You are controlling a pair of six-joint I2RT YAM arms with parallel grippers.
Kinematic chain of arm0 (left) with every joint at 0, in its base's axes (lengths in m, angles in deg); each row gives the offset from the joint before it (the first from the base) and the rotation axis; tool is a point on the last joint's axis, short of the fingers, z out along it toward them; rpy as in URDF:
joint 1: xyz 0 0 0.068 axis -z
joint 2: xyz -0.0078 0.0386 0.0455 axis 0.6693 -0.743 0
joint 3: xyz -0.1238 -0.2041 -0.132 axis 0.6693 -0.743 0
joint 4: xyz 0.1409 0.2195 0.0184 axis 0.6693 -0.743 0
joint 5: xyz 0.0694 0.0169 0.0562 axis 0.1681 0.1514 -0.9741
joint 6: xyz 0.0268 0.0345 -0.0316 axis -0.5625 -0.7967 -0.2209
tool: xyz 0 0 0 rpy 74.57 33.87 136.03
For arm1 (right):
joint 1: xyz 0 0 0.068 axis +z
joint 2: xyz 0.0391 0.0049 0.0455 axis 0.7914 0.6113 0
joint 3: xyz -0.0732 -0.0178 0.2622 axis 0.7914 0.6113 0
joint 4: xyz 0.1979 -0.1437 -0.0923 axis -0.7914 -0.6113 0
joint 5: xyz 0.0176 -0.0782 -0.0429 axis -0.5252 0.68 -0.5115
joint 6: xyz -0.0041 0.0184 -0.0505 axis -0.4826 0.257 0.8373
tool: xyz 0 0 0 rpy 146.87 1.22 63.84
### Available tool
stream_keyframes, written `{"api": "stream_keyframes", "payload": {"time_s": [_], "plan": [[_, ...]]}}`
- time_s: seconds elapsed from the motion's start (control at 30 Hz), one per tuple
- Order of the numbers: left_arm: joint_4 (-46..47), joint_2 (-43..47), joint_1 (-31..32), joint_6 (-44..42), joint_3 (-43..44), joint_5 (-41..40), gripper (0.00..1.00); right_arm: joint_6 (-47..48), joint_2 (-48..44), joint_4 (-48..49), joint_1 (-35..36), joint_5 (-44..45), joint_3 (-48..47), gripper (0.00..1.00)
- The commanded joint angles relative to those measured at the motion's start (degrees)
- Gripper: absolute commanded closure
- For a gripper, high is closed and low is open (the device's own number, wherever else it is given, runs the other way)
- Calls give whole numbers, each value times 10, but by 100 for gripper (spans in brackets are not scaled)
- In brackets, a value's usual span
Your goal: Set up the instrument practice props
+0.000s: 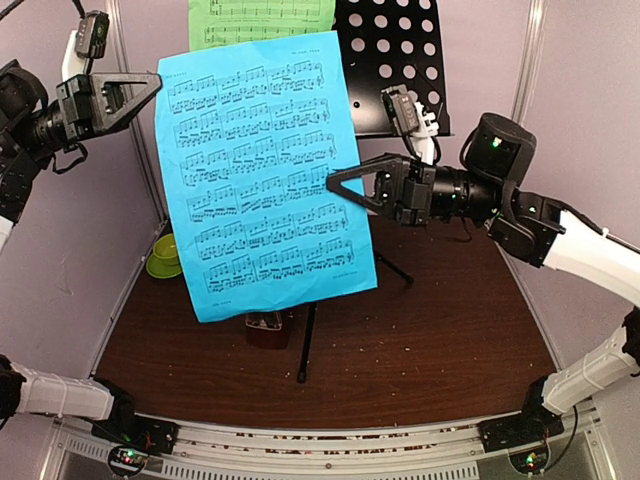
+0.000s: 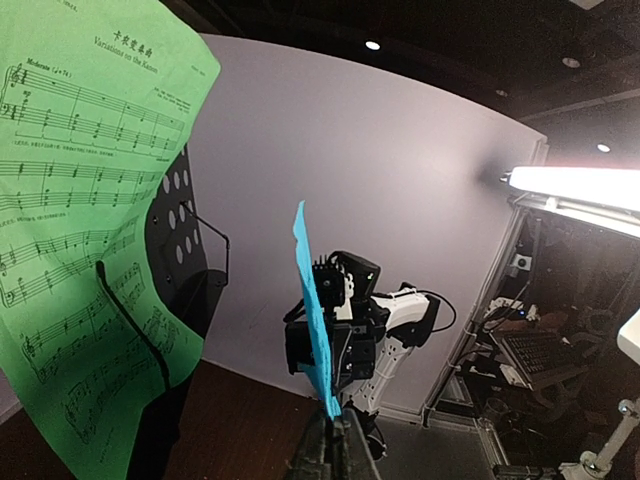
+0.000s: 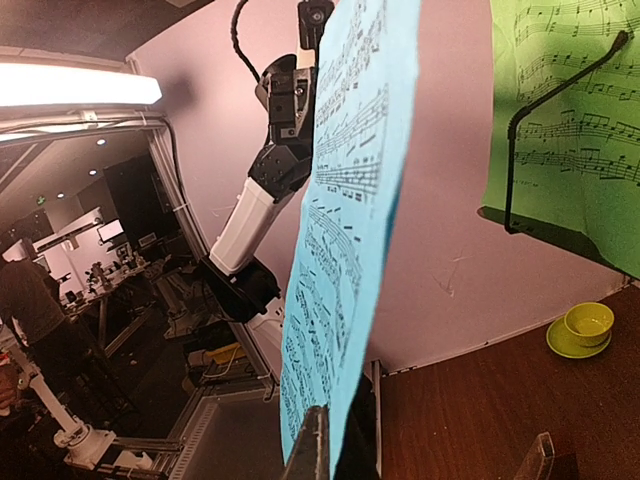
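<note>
Now | left pincer [image 1: 153, 84], right pincer [image 1: 334, 183] clenched on blue sheet [image 1: 265, 170] | green sheet [image 2: 80, 200]: "Variations on the Kanon"

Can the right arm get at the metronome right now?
Probably not yet. The right gripper is shut on an edge of the blue sheet, and the left gripper is pinching its far corner, so that hand is busy. The metronome stands on the table below the raised sheet.
</note>
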Motion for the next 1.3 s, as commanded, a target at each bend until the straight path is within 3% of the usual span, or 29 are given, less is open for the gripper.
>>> {"api": "stream_keyframes", "payload": {"time_s": [0.0,0.13,0.2,0.3,0.47,0.57,0.87,1.27], "plan": [[25,1,-3,-4,-10,-8,100,17,-24,-17,-2,9,2,100],[-48,1,-3,-50,-12,-36,100,52,-31,-92,-3,38,-16,100],[-134,-10,-3,-114,9,-71,79,86,-34,-165,-3,66,-34,100],[-256,-37,-3,-183,52,-108,57,142,-31,-293,-4,106,-69,100],[-367,-56,-3,-268,87,-153,20,231,-9,-505,-4,159,-128,100],[-405,-63,5,-310,101,-159,8,268,3,-606,-4,178,-149,100],[-504,-117,105,-468,139,-241,2,337,31,-754,2,206,-196,100],[-526,-226,266,-556,209,-320,2,349,43,-774,33,219,-193,100]]}}
